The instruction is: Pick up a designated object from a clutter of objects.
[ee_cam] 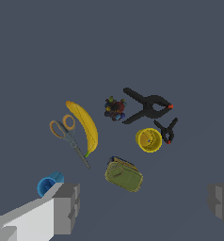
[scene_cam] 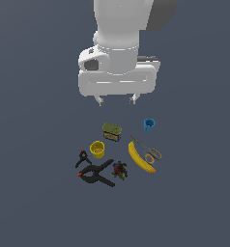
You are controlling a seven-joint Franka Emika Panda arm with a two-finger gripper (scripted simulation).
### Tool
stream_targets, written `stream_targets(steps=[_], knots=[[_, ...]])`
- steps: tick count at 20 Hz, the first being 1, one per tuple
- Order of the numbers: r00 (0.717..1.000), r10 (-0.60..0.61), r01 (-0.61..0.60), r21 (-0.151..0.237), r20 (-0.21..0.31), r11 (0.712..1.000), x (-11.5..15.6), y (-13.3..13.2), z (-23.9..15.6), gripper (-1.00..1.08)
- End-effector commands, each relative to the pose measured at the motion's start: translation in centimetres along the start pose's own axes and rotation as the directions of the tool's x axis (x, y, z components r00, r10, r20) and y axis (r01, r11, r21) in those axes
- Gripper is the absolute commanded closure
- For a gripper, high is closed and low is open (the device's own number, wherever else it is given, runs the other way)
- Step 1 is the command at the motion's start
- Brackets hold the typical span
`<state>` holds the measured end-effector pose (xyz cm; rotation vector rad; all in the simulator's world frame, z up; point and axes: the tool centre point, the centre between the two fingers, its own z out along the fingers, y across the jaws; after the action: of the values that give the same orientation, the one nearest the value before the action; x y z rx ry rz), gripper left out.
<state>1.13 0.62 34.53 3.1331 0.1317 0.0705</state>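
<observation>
Below the gripper, and a little forward of it toward the clutter, the green-topped tin is found standing upright on the worktop. The gripper is held high above the worktop with its jaws spread wide and nothing between them; in the wrist view its two fingers are seen far apart, and the green-topped tin lies between them, somewhat nearer to the finger that partly covers the blue cup.

The long axis of the tin is turned at a slant to the line that joins the two fingers, as far as can be judged from the wrist view. It is therefore judged that the coming move must be mostly a straight descent, with a small shift to centre the tin and perhaps a turn of the wrist, so that the jaws close across the short sides.

Among the clutter, the tin is the item closest to the gripper. The yellow cup stands near it on the far side from the gripper, apart from it and not touching. The banana and the orange-handled scissors lie to one side, and the two black clamps farther off. Enough free room around the tin seems to be left for the fingers.
</observation>
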Motion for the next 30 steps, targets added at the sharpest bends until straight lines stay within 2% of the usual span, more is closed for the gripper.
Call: stream_targets(steps=[1, 9, 15, 22, 30], knots=[[1.0, -0.02, 0.02, -0.001, 0.001, 1.0, -0.1, 0.1, 0.5, -0.92], [0.99, -0.142, 0.142, -0.005, 0.008, 0.99, -0.5, 0.5, 3.4, -0.92], [0.959, -0.281, 0.281, -0.007, 0.016, 0.96, -1.3, 0.9, 6.7, -0.92], [0.894, -0.447, 0.447, -0.003, 0.025, 0.894, -2.6, 1.3, 10.7, -0.92], [0.784, -0.62, 0.62, 0.008, 0.031, 0.784, -4.6, 1.5, 14.9, -0.92]])
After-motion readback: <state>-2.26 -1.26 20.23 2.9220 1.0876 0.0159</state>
